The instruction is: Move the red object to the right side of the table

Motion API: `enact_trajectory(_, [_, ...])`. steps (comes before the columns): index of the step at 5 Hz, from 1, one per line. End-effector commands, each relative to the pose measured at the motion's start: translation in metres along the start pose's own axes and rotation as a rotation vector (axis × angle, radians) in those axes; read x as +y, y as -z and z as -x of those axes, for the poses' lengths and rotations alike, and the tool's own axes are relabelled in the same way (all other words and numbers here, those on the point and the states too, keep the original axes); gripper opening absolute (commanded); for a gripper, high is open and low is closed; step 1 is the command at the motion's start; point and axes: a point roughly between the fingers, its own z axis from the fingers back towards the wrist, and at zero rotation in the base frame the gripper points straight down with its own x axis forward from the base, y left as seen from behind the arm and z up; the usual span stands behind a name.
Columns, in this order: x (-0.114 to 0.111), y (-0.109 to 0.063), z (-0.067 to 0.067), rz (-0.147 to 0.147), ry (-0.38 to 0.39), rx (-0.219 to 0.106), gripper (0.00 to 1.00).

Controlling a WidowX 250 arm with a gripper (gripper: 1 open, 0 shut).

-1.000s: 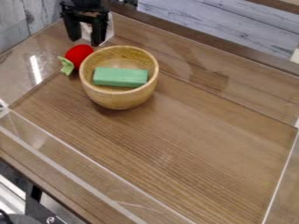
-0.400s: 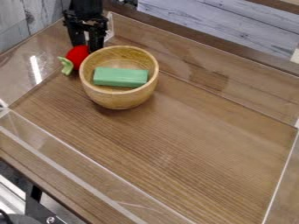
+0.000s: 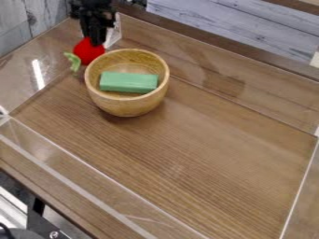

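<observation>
1 black gripper (image 3: 93,35) points straight down, its jaws clamped on the red strawberry toy (image 3: 88,49), just beside the wooden bowl (image 3: 126,98) holding 1 green block (image 3: 129,82).

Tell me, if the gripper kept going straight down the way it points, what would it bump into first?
Probably the table. The gripper points down, shut on the strawberry, so the toy would likely touch the wood first, just left of the bowl. Depth is hard to judge here.

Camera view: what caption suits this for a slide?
Gripper grasps the red object beside a wooden bowl holding a green block.
</observation>
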Motion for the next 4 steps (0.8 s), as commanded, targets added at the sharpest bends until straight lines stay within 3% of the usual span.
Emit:
enact_trajectory(1, [-0.020, -0.070, -0.002, -0.063, 0.013, -0.137, 0.00])
enact_trajectory(3, [-0.097, -0.085, -0.001, -0.028, 0.205, -0.166, 0.00])
enact_trajectory(4, [-0.135, -0.072, 0.003, -0.010, 0.304, -0.153, 0.00])
